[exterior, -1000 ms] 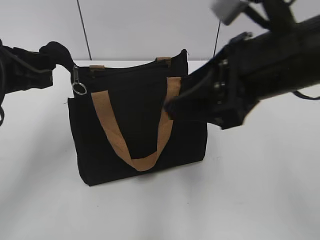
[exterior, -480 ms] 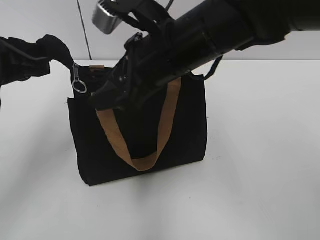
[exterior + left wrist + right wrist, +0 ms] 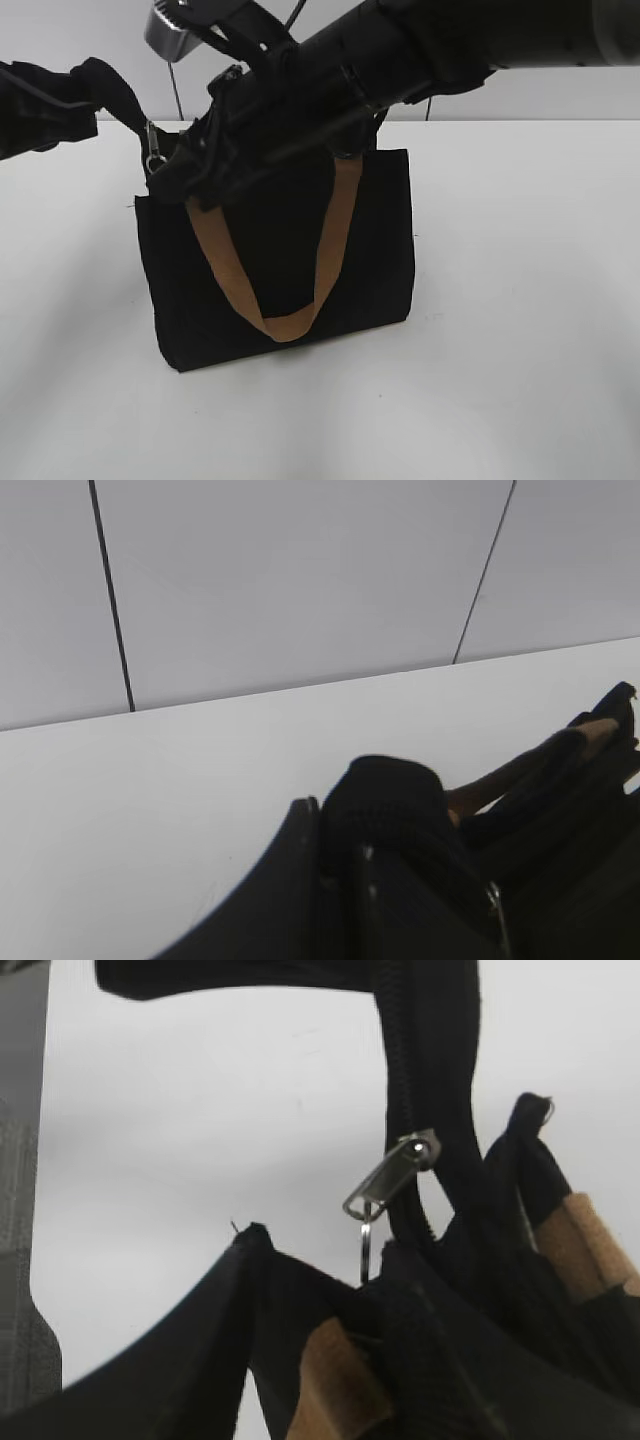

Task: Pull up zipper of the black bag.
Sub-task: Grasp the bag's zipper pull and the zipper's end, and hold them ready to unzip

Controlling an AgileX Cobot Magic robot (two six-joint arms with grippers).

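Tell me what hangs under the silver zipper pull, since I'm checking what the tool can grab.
Under the small silver metal zipper pull hangs a thin metal ring, seen edge-on. Below it lies the black fabric bag with its tan webbing handle. The ring's lower end is covered by fabric.

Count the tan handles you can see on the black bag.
2: one tan handle loops down the black bag's front; a second shows at the top opening in the right wrist view, mostly hidden.

White tabletop [image 3: 520,330], pale grey panelled wall [image 3: 300,580] behind, thin dark vertical seams [image 3: 110,590], soft even light.
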